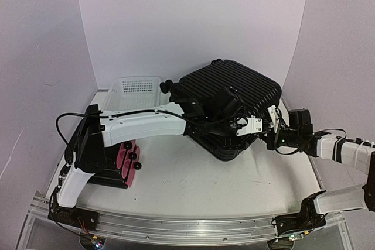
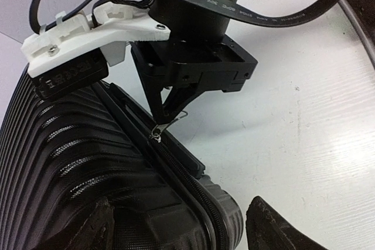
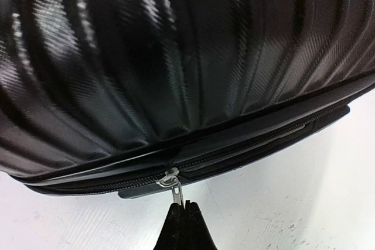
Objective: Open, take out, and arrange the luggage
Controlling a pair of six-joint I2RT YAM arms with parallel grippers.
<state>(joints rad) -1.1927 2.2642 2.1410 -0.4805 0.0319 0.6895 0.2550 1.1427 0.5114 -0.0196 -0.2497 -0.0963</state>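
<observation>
High camera overlooks the white counter (image 1: 193, 185); both wrist cameras crowd the metal zip pull (image 3: 177, 190) on the ribbed black suitcase (image 3: 176, 57).

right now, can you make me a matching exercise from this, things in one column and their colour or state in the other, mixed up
1 luggage
2 basket
3 right gripper
4 left gripper

a white, perforated
b shut on the zipper pull
c jaws open
d black, ribbed

Pairs: 1-d, 2-a, 3-b, 4-c
</observation>
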